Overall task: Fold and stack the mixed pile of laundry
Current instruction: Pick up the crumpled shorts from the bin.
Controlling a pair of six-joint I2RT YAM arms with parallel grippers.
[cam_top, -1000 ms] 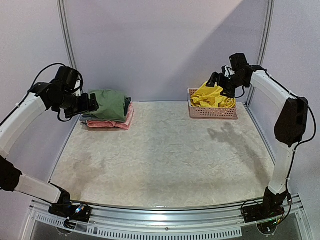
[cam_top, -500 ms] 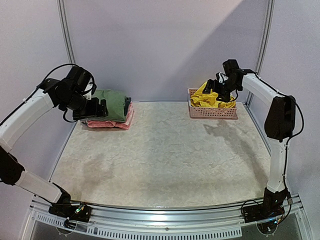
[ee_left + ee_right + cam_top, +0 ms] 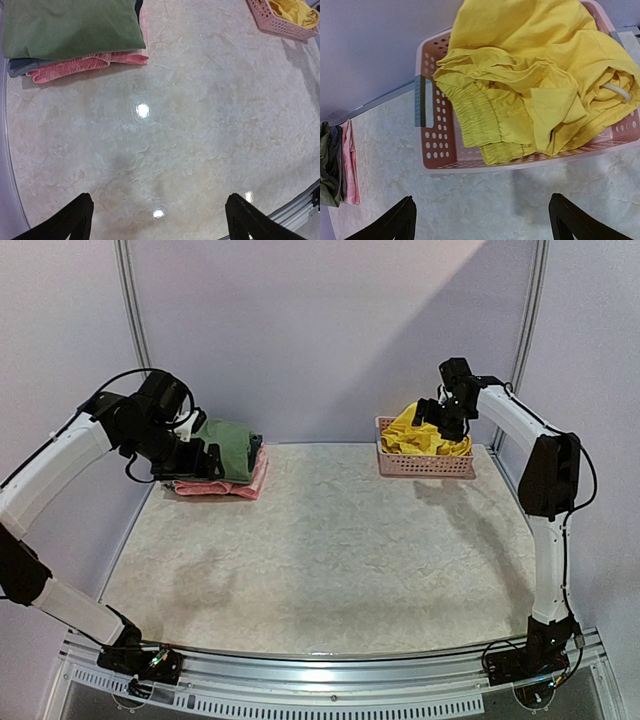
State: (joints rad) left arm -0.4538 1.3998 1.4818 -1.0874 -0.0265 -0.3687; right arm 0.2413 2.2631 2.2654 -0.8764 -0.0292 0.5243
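A pale marbled table [image 3: 330, 550] spans the booth. Far left, the olive-green shirt [image 3: 228, 445] tops a folded stack [image 3: 215, 486]. Far right, yellow shorts [image 3: 530, 75] fill the pink basket [image 3: 427, 150], their waistband [image 3: 475, 117] visible only from the right wrist. The left gripper [image 3: 159, 220] and right gripper [image 3: 482, 220] hover with jaws spread, empty.

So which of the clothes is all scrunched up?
The bright yellow shorts, heaped in the pink plastic lattice basket. The olive-green garment and the pink garment under it lie folded flat in a stack.
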